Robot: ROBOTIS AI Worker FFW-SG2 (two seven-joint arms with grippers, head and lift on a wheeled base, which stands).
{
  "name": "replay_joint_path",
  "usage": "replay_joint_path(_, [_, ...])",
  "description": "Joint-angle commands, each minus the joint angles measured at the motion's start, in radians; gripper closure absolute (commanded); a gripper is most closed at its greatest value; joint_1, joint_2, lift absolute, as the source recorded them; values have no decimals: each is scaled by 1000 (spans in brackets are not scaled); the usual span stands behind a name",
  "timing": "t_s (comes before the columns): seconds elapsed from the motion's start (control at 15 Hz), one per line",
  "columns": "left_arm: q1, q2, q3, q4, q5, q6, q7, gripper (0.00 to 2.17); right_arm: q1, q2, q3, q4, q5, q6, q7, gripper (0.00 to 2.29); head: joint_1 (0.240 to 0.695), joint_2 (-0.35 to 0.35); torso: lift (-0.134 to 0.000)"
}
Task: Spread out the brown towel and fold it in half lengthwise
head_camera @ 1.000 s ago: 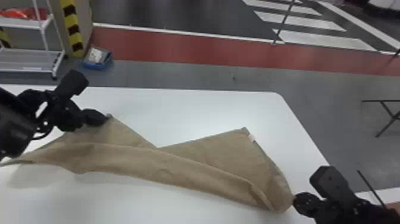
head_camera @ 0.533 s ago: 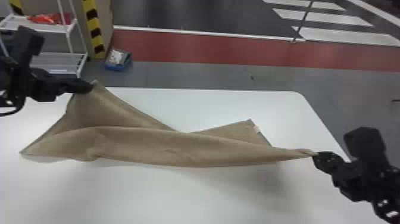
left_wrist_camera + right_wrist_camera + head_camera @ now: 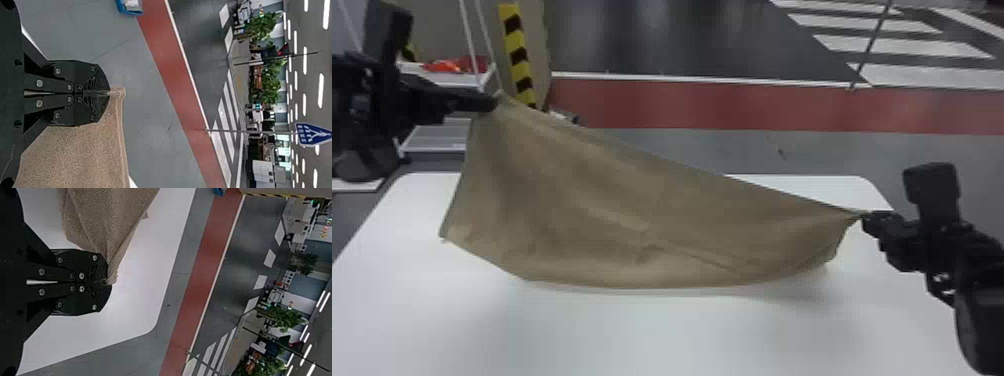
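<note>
In the head view my left gripper [image 3: 494, 102] is high at the upper left, and my right gripper [image 3: 866, 216] is lower at the right. Between them the brown towel [image 3: 632, 200] hangs stretched above the table, its top edge sloping down to the right and its lower part sagging with a few creases. The left wrist view has the left gripper [image 3: 109, 93] shut on a corner of the towel [image 3: 78, 156]. In the right wrist view, the right gripper [image 3: 109, 282] is shut on another corner of the towel [image 3: 105, 219].
The white table [image 3: 652, 335] lies under the towel, with its far right corner rounded. Behind it at the left stand a white shelf rack [image 3: 434, 136] with orange-red items and a post with yellow and black stripes [image 3: 518, 60].
Both grippers have risen with the towel corners, the right one also moving away from the robot. The towel has gone from lying bunched on the table to hanging opened out.
</note>
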Motion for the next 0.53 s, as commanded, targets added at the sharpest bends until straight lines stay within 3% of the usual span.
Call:
replay_joint_path(0.0, [-84,-17,-12,86,-9,-66,21,1524,-130,2,22,126,-2,-52,-26,1679,594,-96,-123])
replay_joint_path(0.13, [-164,-28,-58,160,-1,-115,47,1524,-268,-24,35,252,-30,-73,-59,1679,538,-90,-123])
replay_joint_path(0.27, [-184,-30,-35,160,5,-115,50,1524,-365,-44,35,317,-57,-79,-76,1683,490,-101,-123])
replay_joint_path(0.4, [-172,-10,8,140,33,-103,32,1524,-395,-78,33,326,-80,-73,-72,1683,449,-111,-123])
replay_joint_path(0.47, [-136,15,51,100,60,-63,14,1528,-385,-96,35,300,-92,-58,-64,1683,418,-116,-123])
